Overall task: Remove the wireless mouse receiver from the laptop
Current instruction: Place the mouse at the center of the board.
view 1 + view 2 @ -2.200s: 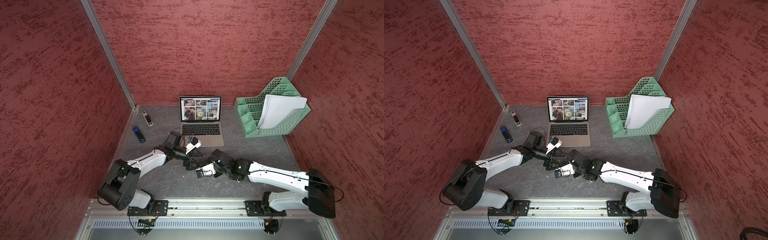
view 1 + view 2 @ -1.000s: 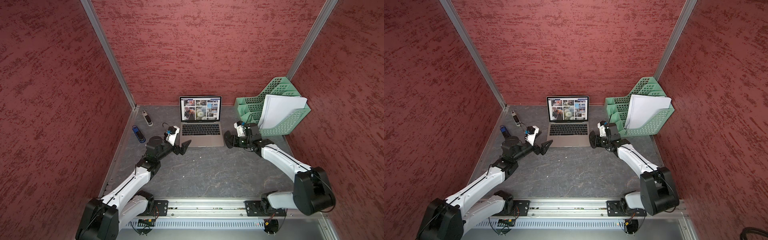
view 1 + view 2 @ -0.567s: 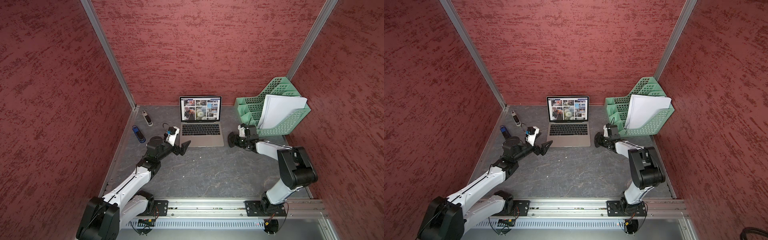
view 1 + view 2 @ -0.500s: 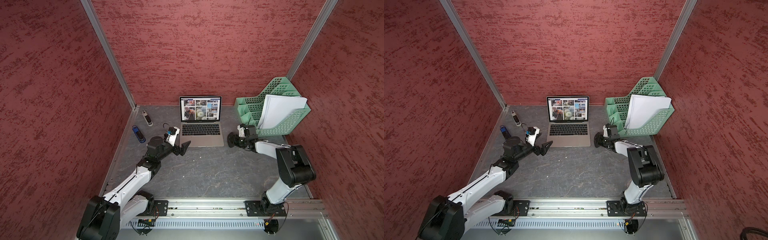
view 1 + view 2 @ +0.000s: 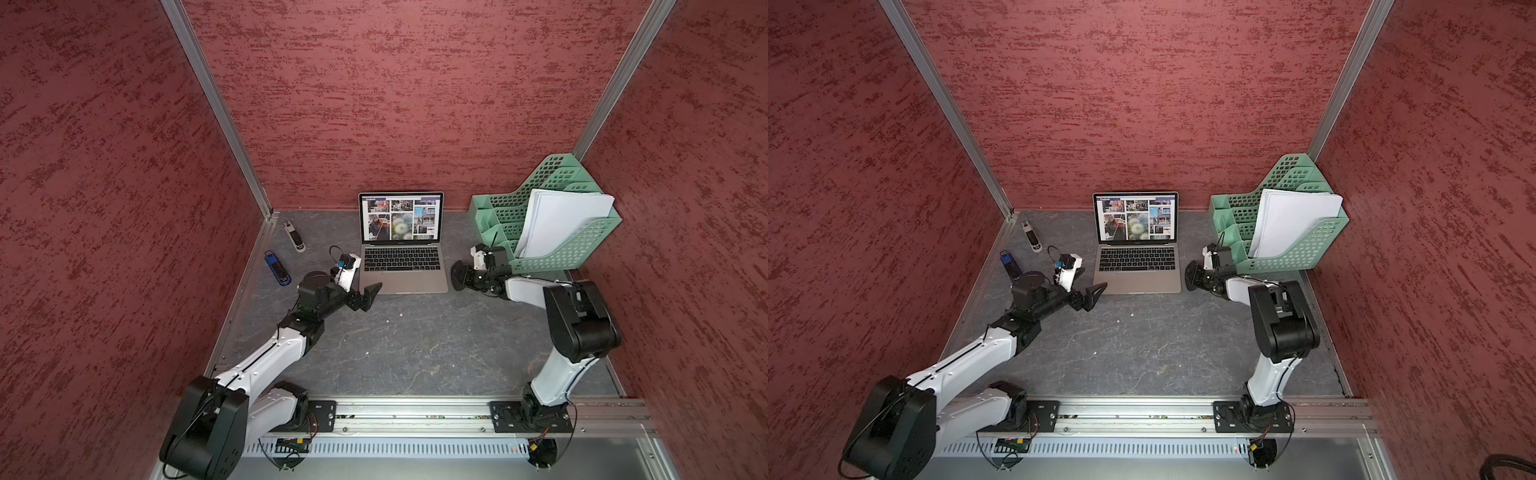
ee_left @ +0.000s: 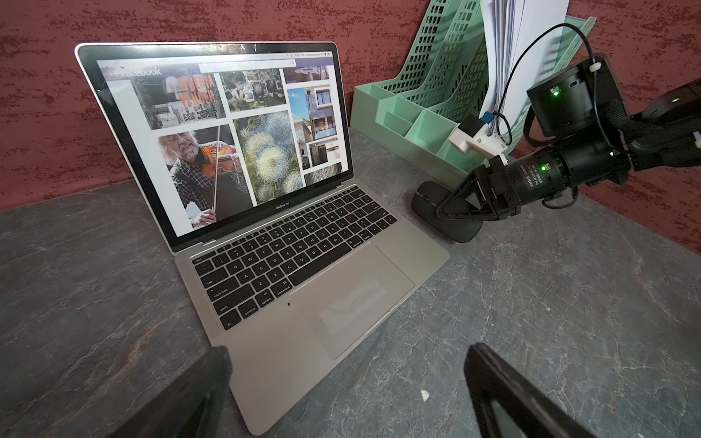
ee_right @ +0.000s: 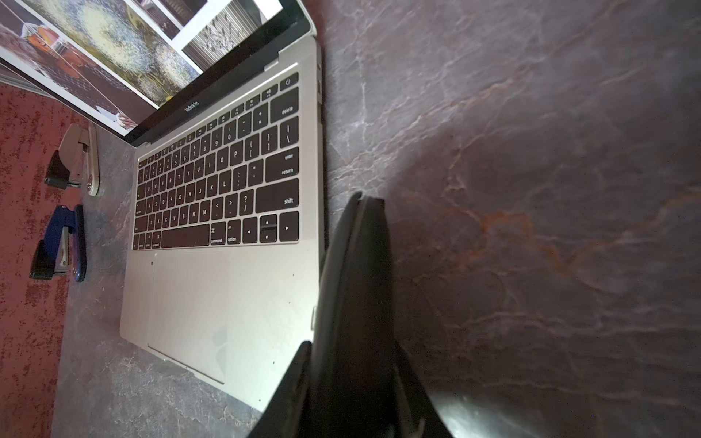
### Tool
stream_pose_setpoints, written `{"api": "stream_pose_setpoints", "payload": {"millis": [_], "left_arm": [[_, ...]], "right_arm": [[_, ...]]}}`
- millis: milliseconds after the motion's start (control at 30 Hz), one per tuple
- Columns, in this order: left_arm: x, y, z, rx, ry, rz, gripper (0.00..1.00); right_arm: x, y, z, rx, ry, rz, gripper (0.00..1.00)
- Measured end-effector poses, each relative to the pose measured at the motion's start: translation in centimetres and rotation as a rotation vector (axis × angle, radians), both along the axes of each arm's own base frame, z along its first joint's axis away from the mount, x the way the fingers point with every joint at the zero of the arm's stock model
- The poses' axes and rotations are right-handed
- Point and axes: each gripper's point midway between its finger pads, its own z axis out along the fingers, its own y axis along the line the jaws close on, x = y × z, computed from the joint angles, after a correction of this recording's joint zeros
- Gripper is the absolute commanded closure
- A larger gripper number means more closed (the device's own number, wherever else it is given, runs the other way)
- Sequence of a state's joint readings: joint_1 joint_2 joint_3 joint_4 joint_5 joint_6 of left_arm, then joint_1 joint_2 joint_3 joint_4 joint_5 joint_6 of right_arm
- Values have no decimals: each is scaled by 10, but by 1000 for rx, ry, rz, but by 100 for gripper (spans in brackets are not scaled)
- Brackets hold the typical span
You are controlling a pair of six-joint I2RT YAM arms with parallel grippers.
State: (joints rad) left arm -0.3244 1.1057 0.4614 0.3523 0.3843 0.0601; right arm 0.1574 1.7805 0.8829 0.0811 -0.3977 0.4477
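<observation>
1. The laptop (image 5: pixel 403 279) stands open at the middle of the table's (image 5: pixel 415 345) back edge, its screen lit.
2. The receiver cannot be made out in any view. It is too small, and the right gripper covers part of the laptop's right side.
3. The right gripper (image 6: pixel 444 210) lies low just beside that right side, round the mouse (image 6: pixel 424 199), tips pointing at the laptop. In the right wrist view the mouse between the fingers overlaps the front half of that side.
4. Its jaws look narrowly set — they pinch the mouse.
5. The left gripper (image 6: pixel 349 350) hovers at the laptop's front left corner — jaws wide apart, empty.
6. A rack (image 5: pixel 552 257) fills the table's back right corner. A blue stapler (image 5: pixel 277 268) and a grey stapler (image 5: pixel 295 237) lie by the left edge, towards the back.
</observation>
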Motion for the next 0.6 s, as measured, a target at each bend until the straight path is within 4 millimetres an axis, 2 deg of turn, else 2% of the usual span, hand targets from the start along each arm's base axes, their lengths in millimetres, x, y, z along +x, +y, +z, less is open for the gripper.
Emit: {"api": "stream_pose_setpoints", "payload": {"millis": [100, 433, 600], "left_arm": [[1, -1, -1, -1, 1, -3, 0], [0, -1, -1, 0, 2, -4, 0], [0, -2, -3, 0, 8, -10, 0]], "right_arm": [[0, -1, -2, -9, 1, 1, 78], [4, -4, -10, -27, 10, -10, 70], [4, -5, -14, -34, 17, -15, 60]]}}
